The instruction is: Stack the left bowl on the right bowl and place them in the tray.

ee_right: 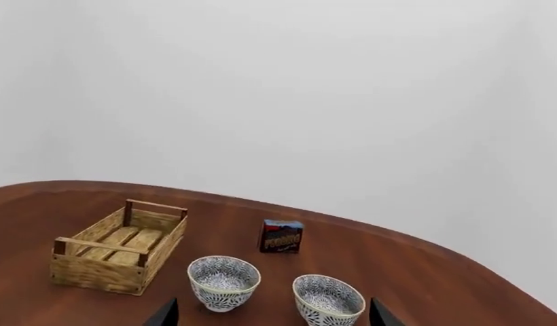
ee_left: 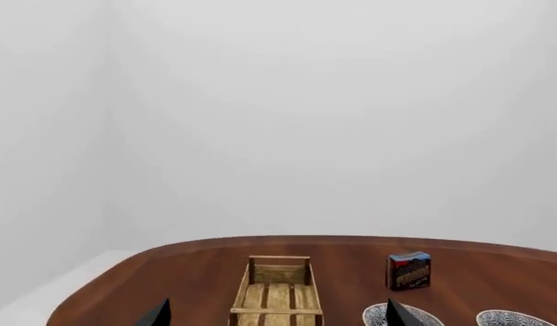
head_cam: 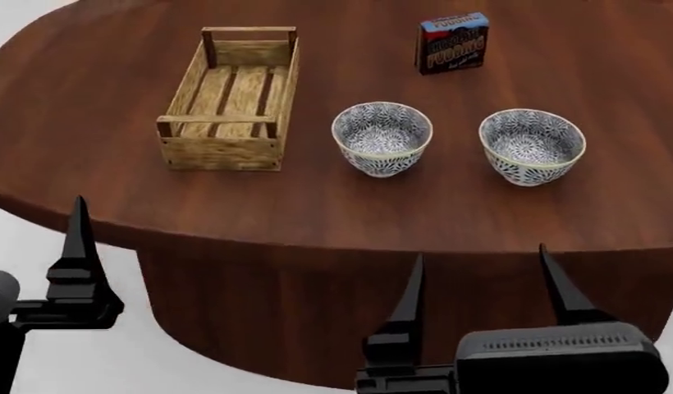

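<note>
Two white bowls with a dark blue pattern stand upright on the brown table. The left bowl [head_cam: 382,138] [ee_right: 223,280] is beside the pale wooden tray [head_cam: 227,107] [ee_left: 278,292]. The right bowl [head_cam: 532,146] [ee_right: 327,299] stands apart from it, further right. The tray holds nothing. My right gripper [head_cam: 479,275] [ee_right: 274,314] hangs open off the table's near edge, in front of both bowls. My left gripper [ee_left: 278,316] is open too, in front of the tray. Only one of its fingers [head_cam: 78,246] shows in the head view. Neither gripper touches anything.
A blue-and-black pudding box [head_cam: 454,43] [ee_right: 280,236] stands upright behind the bowls, near the far side. The round table's near edge [head_cam: 314,238] lies between my grippers and the objects. A plain white wall is behind the table.
</note>
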